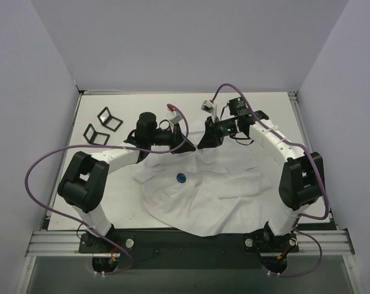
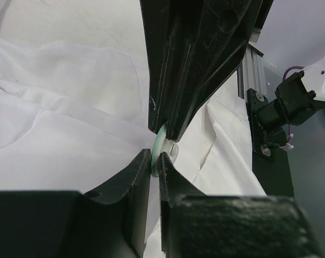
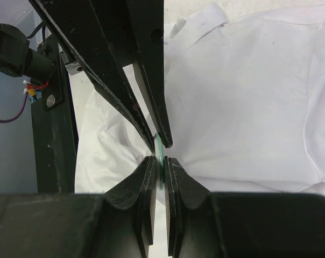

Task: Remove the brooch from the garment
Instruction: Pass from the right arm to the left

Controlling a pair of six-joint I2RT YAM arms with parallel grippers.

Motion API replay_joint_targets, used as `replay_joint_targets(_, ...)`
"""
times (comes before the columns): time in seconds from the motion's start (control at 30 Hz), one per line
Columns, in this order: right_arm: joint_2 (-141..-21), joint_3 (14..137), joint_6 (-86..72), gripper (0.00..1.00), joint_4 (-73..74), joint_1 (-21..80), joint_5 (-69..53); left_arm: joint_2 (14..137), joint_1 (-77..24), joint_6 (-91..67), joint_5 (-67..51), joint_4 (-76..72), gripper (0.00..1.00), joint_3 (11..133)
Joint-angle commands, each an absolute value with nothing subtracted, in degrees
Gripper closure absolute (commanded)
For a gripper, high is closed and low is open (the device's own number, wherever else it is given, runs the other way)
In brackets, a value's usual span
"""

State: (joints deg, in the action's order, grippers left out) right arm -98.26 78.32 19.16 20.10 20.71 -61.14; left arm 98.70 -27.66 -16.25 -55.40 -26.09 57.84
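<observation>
The white garment point(image 1: 222, 196) lies spread on the table, its far edge lifted where both grippers meet. The brooch is a pale green disc seen edge-on in the left wrist view point(image 2: 157, 144) and the right wrist view point(image 3: 158, 146). My left gripper point(image 1: 186, 142) point(image 2: 156, 161) is shut on the disc's edge from one side. My right gripper point(image 1: 204, 142) point(image 3: 161, 161) is shut on the same disc from the opposite side, tips nearly touching the left ones. White fabric bunches around the disc. In the top view the brooch is hidden between the fingers.
A small dark blue round thing point(image 1: 181, 178) lies on the garment near its middle. Two small black square frames point(image 1: 109, 118) point(image 1: 96, 135) lie on the table at the back left. Purple cables loop over both arms.
</observation>
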Motion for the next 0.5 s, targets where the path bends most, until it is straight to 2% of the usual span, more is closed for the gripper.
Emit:
replay_joint_targets(0.0,-97.2,78.4,20.0,1.0,19.9,21.3,-64.1,99.1,-27.9,-18.3,-58.4,-32.4,0.86,57.7)
replay_joint_targets(0.07,-97.3,78.3,20.0,1.0,19.9,21.3,-64.2,99.2,-27.9,-18.6,-59.0,-32.6,1.0,57.7)
replay_joint_targets(0.33,-97.6,78.6,20.0,1.0,20.0,21.1,-63.5,99.2,-27.9,-22.2,-61.8,-37.1,1.0,56.7)
replay_joint_targets(0.47,-97.6,78.5,19.9,0.87,19.9,20.5,-63.4,99.2,-27.7,-24.5,-62.8,-40.3,1.0,56.1)
